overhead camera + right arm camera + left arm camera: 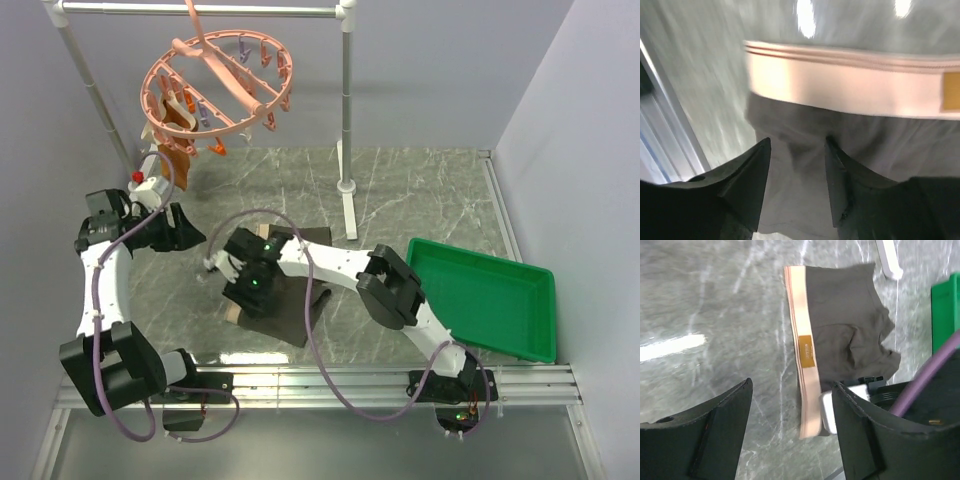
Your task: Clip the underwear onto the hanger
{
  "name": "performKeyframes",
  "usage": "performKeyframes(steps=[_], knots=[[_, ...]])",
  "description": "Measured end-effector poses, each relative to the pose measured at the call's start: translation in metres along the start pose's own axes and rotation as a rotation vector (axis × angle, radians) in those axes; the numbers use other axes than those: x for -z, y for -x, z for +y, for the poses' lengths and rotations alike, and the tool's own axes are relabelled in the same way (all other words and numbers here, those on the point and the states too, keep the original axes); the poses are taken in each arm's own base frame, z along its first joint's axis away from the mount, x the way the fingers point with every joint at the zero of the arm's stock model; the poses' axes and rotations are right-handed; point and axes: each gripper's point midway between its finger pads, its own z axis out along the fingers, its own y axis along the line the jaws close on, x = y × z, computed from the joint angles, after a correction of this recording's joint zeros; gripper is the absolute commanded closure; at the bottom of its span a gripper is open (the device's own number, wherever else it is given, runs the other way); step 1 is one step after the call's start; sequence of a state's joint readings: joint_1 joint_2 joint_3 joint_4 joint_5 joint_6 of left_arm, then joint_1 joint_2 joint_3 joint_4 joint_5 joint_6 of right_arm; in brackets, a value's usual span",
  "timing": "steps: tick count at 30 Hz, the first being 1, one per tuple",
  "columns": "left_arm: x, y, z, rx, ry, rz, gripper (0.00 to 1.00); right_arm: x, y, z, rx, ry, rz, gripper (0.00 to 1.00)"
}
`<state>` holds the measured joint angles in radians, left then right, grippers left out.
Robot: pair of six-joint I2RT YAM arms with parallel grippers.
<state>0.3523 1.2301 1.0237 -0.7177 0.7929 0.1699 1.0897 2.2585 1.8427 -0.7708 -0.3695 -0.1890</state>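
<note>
1. Spreading under everything is the grey marbled worktop [420, 200], with both arms bolted at its near edge.
2. A white-grey pipe rack [346, 120] stands at the far side, its bar running across the top.
3. A green tray [480, 300] sits on the worktop's right side, near the right arm's elbow.
4. The hanger [228, 78], a salmon-pink ring with cross bars and small clips, hangs tilted from the rack bar at the far left.
5. The underwear [840, 325] lies flat on the worktop near the front edge, left of the tray and well apart from the hanger. From above, the right arm covers part of it.
6. The right hand [796, 150] is low over the dark cloth, just below the waistband [840, 85]. Its fingers are parted to a middling gap, and cloth shows between them. The view is blurred, so contact with the cloth cannot be told.
7. The left hand [791, 390] hangs over the worktop left of the underwear, fingers wide apart and empty.
8. A small orange-brown garment [172, 150] hangs from clips on the hanger's left side.
9. A little golden-brown label [806, 350] sits on the light tan waistband.
</note>
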Motion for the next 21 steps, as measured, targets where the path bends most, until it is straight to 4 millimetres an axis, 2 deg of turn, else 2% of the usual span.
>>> performKeyframes(steps=[3,4,6,8,10,13,15,17,19,21], knots=[[0.009,0.006,0.007,0.028,0.02,-0.029,0.29,0.012,0.047,-0.006,-0.028,-0.007,-0.131,0.42],[0.011,0.006,0.008,0.033,0.024,-0.035,0.29,0.023,0.066,-0.01,-0.048,-0.012,-0.198,0.42],[0.013,0.006,0.008,0.038,0.024,-0.04,0.29,0.044,0.091,-0.021,-0.093,-0.014,-0.307,0.42],[0.015,0.004,0.004,0.041,0.013,-0.036,0.3,0.075,0.105,-0.044,-0.141,-0.044,-0.399,0.44],[0.018,0.001,-0.003,0.045,-0.003,-0.03,0.29,0.11,0.108,-0.07,-0.16,-0.1,-0.461,0.47],[0.02,-0.006,-0.012,0.047,-0.026,-0.011,0.3,0.15,0.092,-0.106,-0.152,-0.21,-0.493,0.5],[0.02,-0.01,-0.016,0.047,-0.04,0.005,0.3,0.159,0.071,-0.116,-0.121,-0.262,-0.462,0.52],[0.02,-0.014,-0.018,0.054,-0.046,0.022,0.31,0.15,0.04,-0.111,-0.062,-0.282,-0.379,0.52],[0.02,-0.017,-0.018,0.06,-0.052,0.034,0.31,0.128,0.01,-0.097,0.016,-0.28,-0.286,0.52],[0.02,-0.018,-0.017,0.077,-0.056,0.035,0.31,0.099,-0.026,-0.068,0.112,-0.252,-0.161,0.53]])
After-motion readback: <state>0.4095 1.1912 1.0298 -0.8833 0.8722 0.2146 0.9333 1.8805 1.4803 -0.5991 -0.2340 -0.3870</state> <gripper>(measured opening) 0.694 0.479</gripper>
